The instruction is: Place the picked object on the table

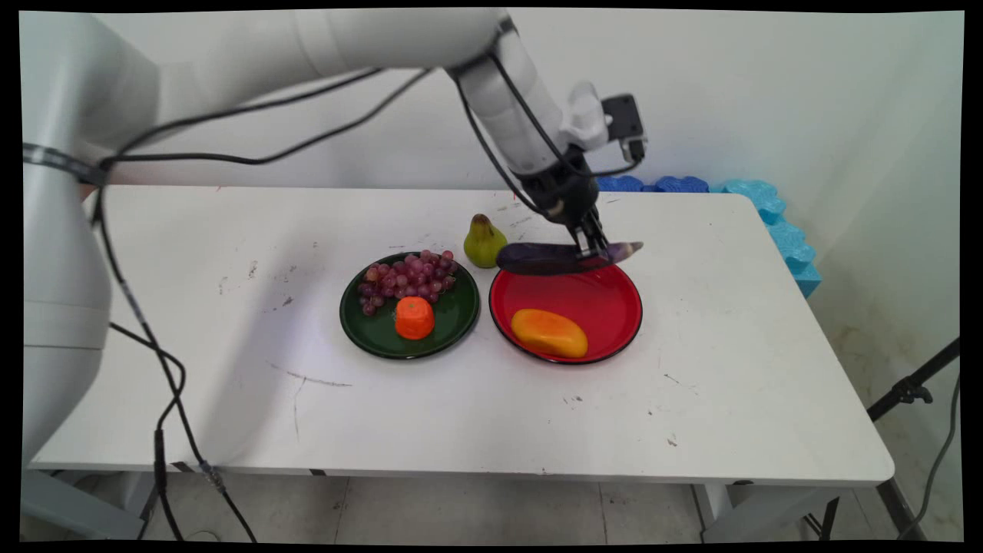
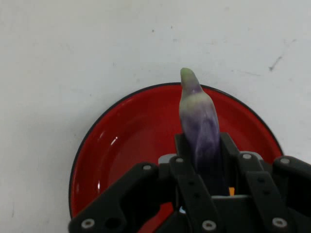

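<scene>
Main view — scuffed white table (image 1: 691,399)

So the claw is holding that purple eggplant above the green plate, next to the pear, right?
Not quite. The gripper holds the eggplant above the red plate, not the green plate; the hand view shows red directly beneath it. The pear does stand close by.

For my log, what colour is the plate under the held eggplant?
Red plate with a black rim, clearest in the hand view.
</scene>
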Motion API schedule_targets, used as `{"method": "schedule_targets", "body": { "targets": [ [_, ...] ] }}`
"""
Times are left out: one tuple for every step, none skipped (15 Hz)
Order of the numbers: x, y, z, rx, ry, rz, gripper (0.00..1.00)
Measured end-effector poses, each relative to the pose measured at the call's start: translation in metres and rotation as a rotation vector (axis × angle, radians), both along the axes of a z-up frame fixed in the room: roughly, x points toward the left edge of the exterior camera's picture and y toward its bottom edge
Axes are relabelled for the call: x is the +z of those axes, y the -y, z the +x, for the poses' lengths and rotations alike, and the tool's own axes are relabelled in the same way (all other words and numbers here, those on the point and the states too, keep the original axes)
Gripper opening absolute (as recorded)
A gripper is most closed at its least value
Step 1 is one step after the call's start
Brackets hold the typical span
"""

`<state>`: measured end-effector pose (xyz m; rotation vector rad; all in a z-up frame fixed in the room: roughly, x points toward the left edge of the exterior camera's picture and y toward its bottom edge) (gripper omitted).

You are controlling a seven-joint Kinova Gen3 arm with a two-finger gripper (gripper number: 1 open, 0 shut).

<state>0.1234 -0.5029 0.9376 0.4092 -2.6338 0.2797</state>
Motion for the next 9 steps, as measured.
{"method": "schedule_targets", "body": {
  "targets": [
    [0.006,-0.006,0.003,-0.001,-0.003,-0.001,0.00],
    [0.014,-0.016,0.008,0.001,-0.008,-0.001,0.00],
    [0.021,-0.027,0.013,0.005,-0.013,0.004,0.00],
    [0.026,-0.038,0.019,0.010,-0.017,0.012,0.00],
    [0.029,-0.048,0.024,0.016,-0.020,0.020,0.00],
    [0.030,-0.059,0.029,0.023,-0.023,0.031,0.00],
    [0.028,-0.071,0.035,0.029,-0.025,0.041,0.00],
    [0.025,-0.080,0.039,0.033,-0.025,0.050,0.00],
    [0.020,-0.090,0.044,0.038,-0.024,0.060,0.00]
  ]
}}
